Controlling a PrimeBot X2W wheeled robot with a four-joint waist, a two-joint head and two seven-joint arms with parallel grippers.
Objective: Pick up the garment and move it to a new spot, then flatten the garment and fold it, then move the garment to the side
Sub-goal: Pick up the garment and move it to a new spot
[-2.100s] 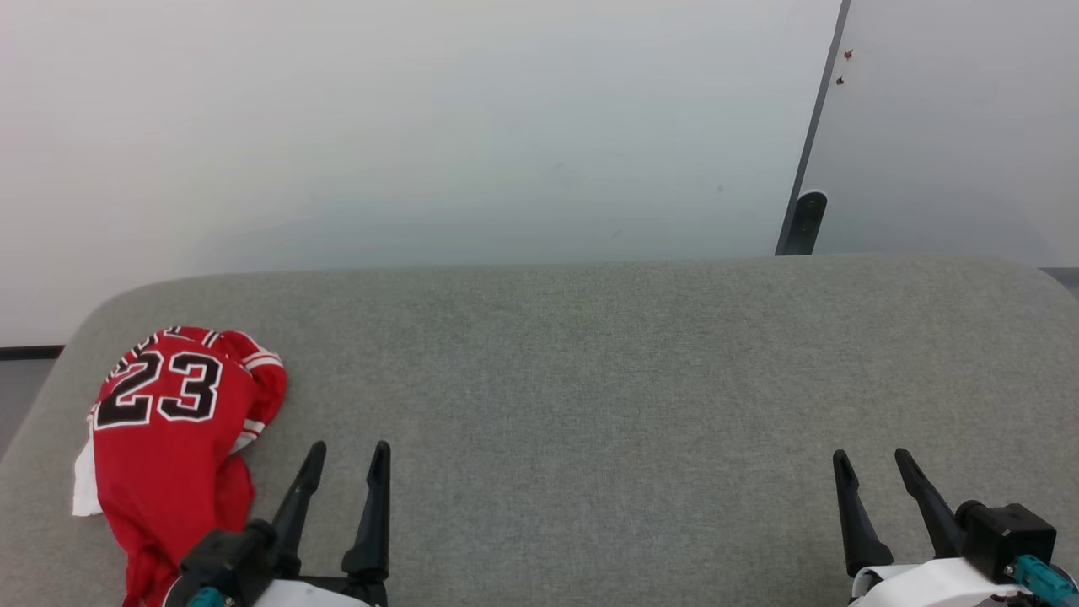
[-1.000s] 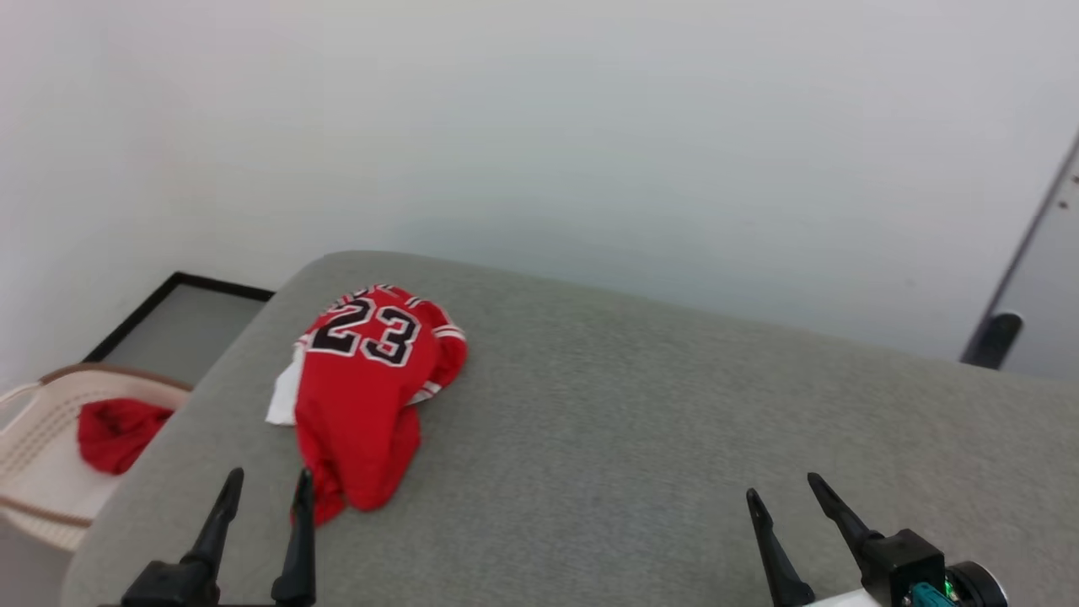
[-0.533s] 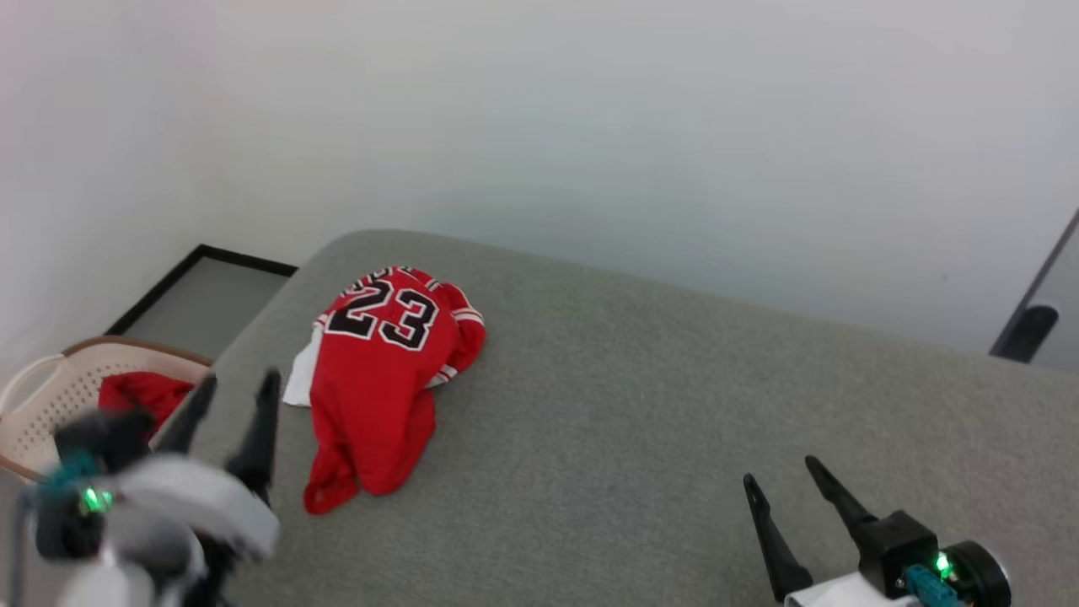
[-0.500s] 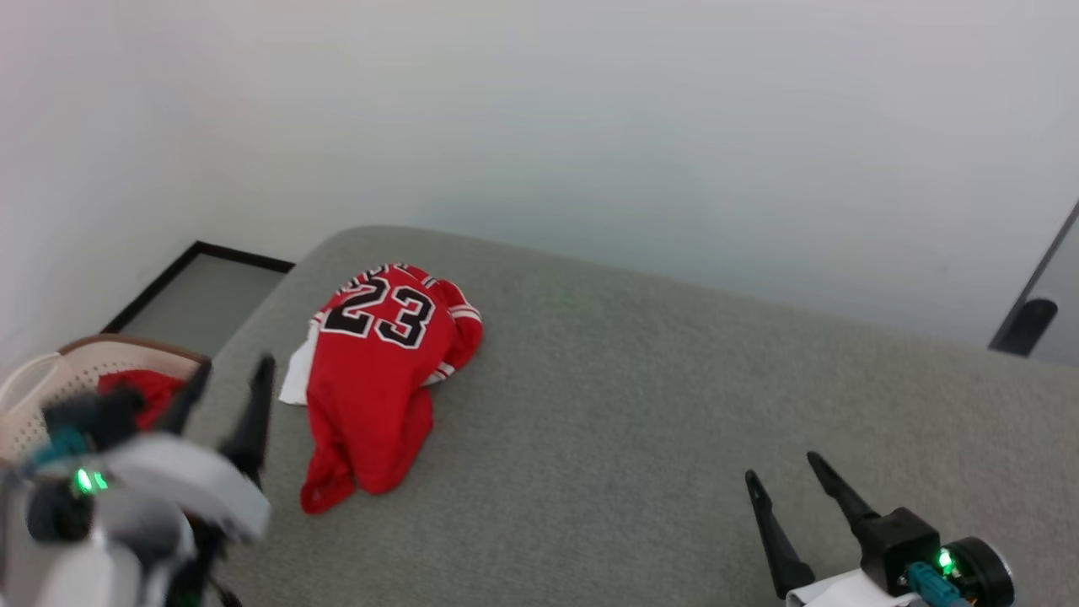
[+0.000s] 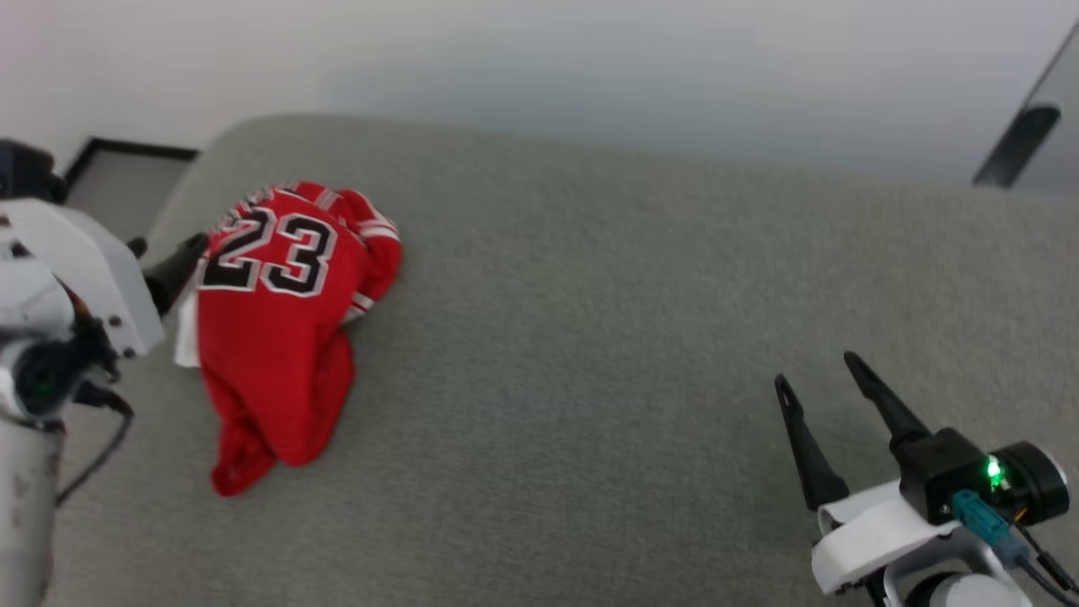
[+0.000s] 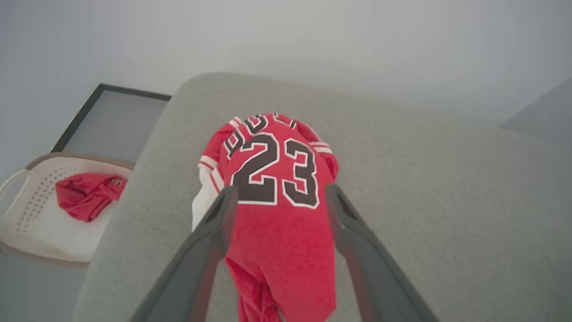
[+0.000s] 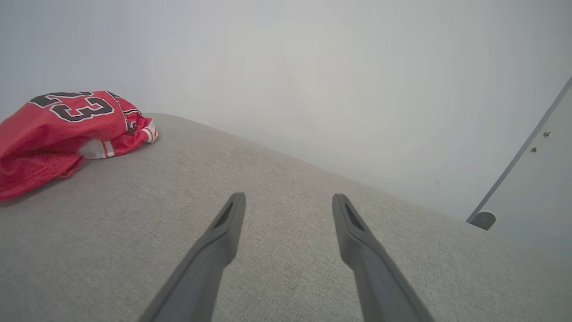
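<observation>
Head view: a crumpled red "23" jersey [image 5: 278, 337] lies at the left end of the grey surface [image 5: 590, 295] — left gripper [image 6: 280, 190] just beside it, jaws gaping, holding nothing; right gripper [image 5: 818, 371] well apart, jaws likewise open.

Lit softly and evenly, faint shadow just beneath the garment [image 7: 53, 129]; blurred left of it at the pale forearm [image 5: 76, 261]; defocused on the left pincer [image 6: 280, 190] fingers [image 6: 210, 243]

- Setting: domestic-style indoor room.
- Evidence: rounded grey fabric-upholstered surface [image 5: 607, 320]; plain white wall [image 7: 313, 67].
- Cream perforated plastic laundry basket [image 6: 31, 210] on floor [image 6: 27, 295], holding crumpled red cloth [image 6: 85, 201].
</observation>
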